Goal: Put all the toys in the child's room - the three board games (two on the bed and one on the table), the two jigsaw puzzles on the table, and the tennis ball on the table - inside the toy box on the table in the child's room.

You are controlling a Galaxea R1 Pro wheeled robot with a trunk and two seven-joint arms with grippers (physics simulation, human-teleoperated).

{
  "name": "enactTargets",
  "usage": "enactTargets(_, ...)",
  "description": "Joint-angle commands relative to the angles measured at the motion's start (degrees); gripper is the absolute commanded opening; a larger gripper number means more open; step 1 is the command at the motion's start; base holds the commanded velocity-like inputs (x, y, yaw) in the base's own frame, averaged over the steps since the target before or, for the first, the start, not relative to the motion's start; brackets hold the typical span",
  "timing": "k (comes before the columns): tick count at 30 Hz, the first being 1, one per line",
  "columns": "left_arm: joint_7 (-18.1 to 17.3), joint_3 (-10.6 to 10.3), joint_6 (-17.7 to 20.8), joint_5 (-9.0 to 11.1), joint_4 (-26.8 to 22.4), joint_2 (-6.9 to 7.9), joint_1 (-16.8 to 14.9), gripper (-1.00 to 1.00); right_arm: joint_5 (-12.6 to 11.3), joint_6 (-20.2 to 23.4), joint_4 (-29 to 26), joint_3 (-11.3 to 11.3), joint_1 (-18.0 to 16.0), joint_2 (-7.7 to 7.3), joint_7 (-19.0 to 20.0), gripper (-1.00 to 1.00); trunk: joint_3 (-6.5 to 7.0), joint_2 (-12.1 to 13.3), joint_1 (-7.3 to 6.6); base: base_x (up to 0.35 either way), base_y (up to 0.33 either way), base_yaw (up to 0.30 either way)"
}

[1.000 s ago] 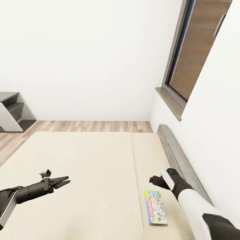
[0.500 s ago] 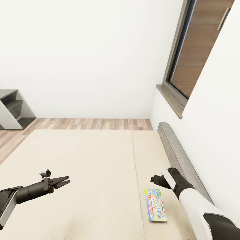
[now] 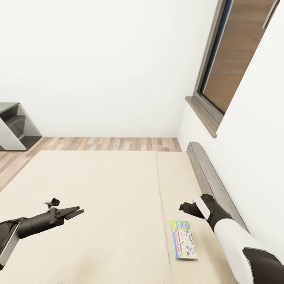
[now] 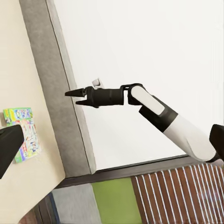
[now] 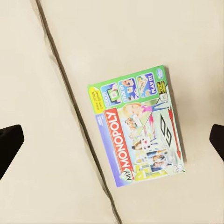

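One board game (image 3: pixel 183 239), a flat box with a green, white and red "My Monopoly" lid, lies on the bed (image 3: pixel 98 189) near the dark grey headboard (image 3: pixel 209 177). My right gripper (image 3: pixel 184 206) hovers open above the mattress just beyond the game. The right wrist view looks straight down on the board game (image 5: pixel 135 126), with the right gripper (image 5: pixel 112 142) spread wide over it. My left gripper (image 3: pixel 77 213) hangs open over the mattress's left part, holding nothing. The left wrist view shows the board game (image 4: pixel 22 133) and the right gripper (image 4: pixel 73 93).
A white wall runs behind the bed, with a dark-framed window (image 3: pixel 228 59) and sill above the headboard. A strip of wood-plank floor (image 3: pixel 110 144) lies past the bed's far edge. A grey shelf unit (image 3: pixel 14 126) stands at the far left.
The whole picture has shifted slightly, so the camera moved. My right arm has edged a little toward the headboard and my left gripper sits slightly higher. The board game lies where it was.
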Motion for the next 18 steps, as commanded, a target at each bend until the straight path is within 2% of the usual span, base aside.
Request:
enactTargets(1,-1.3,0.0,0.6,0.0,-0.2,0.03,0.0,1.00,-0.6,0.2,-0.1,-0.1,-0.2,-0.03,0.1,1.00,-0.20,-0.1,0.03,0.000,0.000,0.000)
enactTargets(4,-3.5,0.0,0.5,0.0,-1.2,0.08,-0.1,1.00,-0.6,0.2,-0.1,-0.1,-0.9,-0.17,2.1,1.00,-0.49,-0.1,0.03,0.000,0.000,0.000)
enactTargets(10,-3.5,0.0,0.5,0.0,-3.6,0.10,-0.2,1.00,-0.5,0.5,-0.1,-0.1,-2.8,-0.63,5.6,1.00,-1.05,-0.1,0.03,0.000,0.000,0.000)
enactTargets(18,-3.5,0.0,0.0,-0.1,-4.5,-0.10,-0.2,1.00,-0.4,2.9,-0.1,-0.1,-4.6,-1.94,7.0,1.00,-1.81,-0.1,0.03,0.000,0.000,0.000)
